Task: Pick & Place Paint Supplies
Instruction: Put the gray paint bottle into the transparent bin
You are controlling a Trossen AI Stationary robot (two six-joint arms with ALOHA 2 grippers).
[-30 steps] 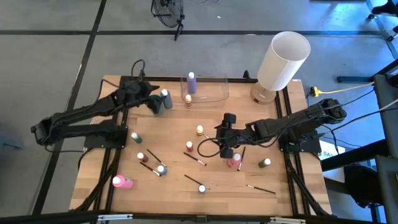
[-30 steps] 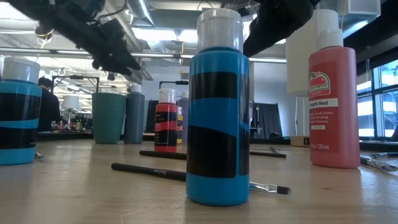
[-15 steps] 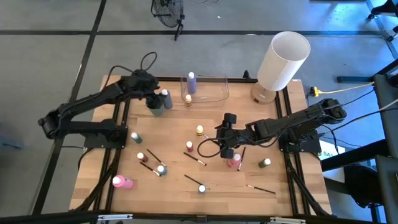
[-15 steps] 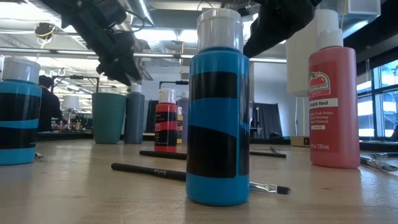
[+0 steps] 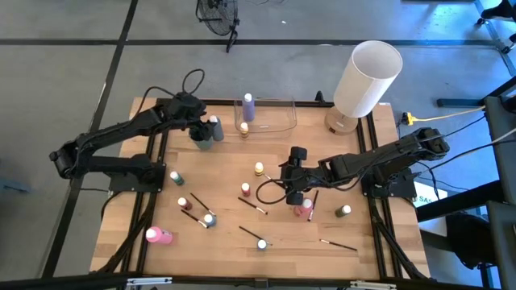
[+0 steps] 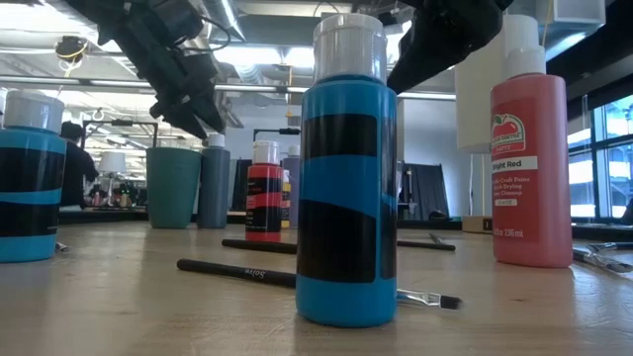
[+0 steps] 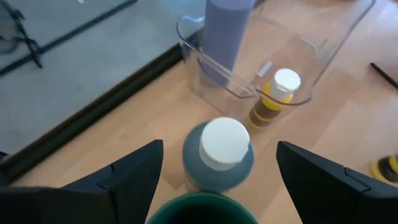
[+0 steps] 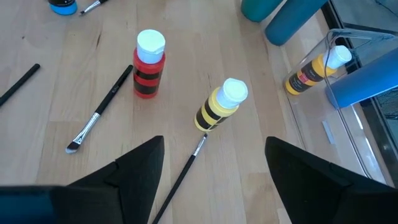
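Note:
Paint bottles and thin dark brushes are spread over the wooden table (image 5: 161,258). A grey bottle (image 7: 217,155) with a white cap stands upright behind a green cup (image 7: 199,210). My left gripper (image 5: 201,129) hovers open above and just short of this bottle, one finger on either side, touching nothing. A lilac bottle (image 7: 227,37) stands in the clear container (image 5: 278,117), with a yellow bottle (image 7: 277,93) at the container's near corner. My right gripper (image 5: 285,182) hangs open over mid-table, facing a red bottle (image 8: 149,65), a yellow bottle (image 8: 221,106) and two brushes (image 8: 99,115).
A large white cylinder (image 5: 367,76) stands at the far right corner. More bottles stand on the near half: a pink one (image 5: 157,235), a blue one (image 6: 346,178), and a reddish-pink one (image 6: 529,148) by the right gripper. Brushes (image 5: 339,244) lie between them.
My left gripper has moved a little toward the grey bottle and tipped further down, staying open. The bottles and brushes have kept their places.

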